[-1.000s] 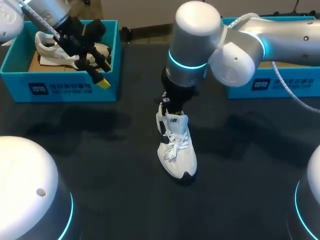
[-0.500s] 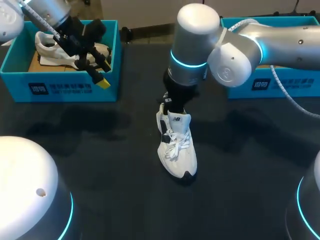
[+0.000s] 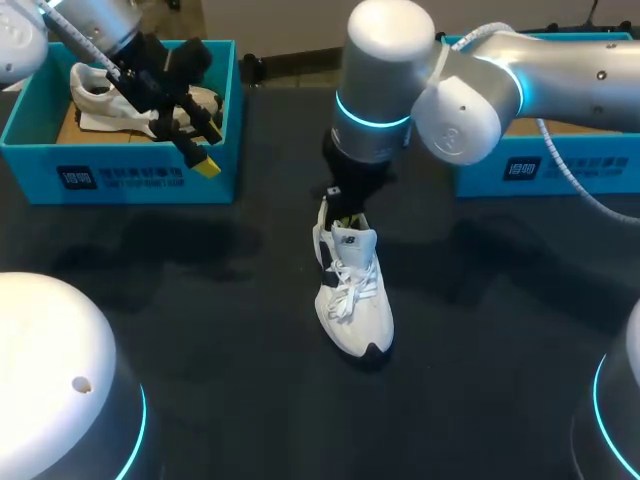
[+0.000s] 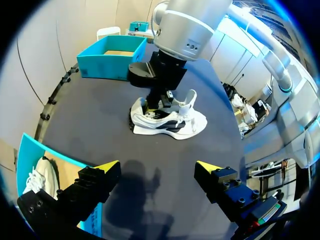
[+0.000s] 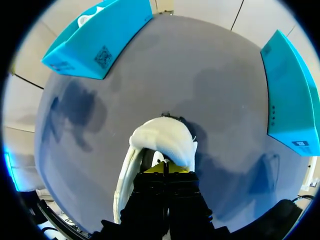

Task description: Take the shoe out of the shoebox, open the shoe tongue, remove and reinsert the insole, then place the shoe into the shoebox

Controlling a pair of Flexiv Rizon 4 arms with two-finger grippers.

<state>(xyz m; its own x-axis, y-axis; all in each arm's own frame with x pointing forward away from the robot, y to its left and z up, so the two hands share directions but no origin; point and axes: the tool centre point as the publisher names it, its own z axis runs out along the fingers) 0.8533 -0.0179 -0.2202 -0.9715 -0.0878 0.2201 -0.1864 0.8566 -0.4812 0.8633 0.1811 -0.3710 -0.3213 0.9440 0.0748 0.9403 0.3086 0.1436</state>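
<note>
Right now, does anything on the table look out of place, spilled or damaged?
Nothing looks spilled or damaged. The shoe stands upright on the table, with the right hand at its opening, as the task needs. Nothing stands out.

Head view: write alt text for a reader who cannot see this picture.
The right arm's gripper is down at the opening of a white shoe on the black table. The left gripper hangs over a teal shoebox holding a second white shoe; another teal shoebox sits at the right.

Overhead head view, two wrist views, all on the shoe (image 3: 352, 290).
</note>
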